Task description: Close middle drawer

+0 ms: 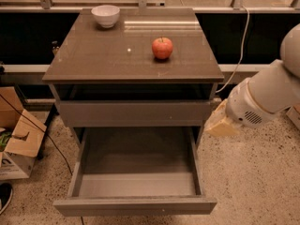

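Observation:
The middle drawer [135, 205] is pulled far out toward me, grey-brown, deep and empty, with a plain flat front. Above it sits a similar grey-brown drawer front [136, 114], pushed in just beneath the glossy tabletop [93, 55]. My gripper [217, 122] is a beige end on the white arm [267, 95]. It hangs beside the cabinet's right side, level with the upper drawer front and above the open drawer's right rear corner. It holds nothing that I can see.
A red apple [162, 48] and a white bowl [105, 15] stand on the tabletop. An open cardboard box [18, 139] and a black cable lie on the floor at the left. A white cable [241, 46] hangs behind the cabinet at the right. The floor is speckled.

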You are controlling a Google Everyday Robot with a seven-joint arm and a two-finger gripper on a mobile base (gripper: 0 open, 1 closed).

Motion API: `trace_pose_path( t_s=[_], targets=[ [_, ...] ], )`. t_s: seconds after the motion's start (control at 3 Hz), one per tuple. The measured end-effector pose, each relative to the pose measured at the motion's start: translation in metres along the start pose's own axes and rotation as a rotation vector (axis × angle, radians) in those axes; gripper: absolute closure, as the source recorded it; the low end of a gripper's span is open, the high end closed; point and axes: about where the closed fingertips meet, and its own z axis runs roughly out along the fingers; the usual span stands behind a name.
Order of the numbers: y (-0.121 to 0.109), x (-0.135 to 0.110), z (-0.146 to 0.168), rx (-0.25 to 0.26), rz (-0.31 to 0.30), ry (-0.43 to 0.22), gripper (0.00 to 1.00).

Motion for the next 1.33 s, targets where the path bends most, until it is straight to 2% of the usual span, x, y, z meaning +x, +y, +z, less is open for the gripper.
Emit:
trace_pose_path(
  t_s=[0.33,1.0,1.33],
  targets=[
    [-0.006,0.013,0.052,-0.098,0.050,0.028,1.00],
    [0.003,0.014,0.078,-0.139,0.064,0.046,1.00],
    [0.015,0.018,0.111,-0.172,0.069,0.041,1.00]
  ],
)
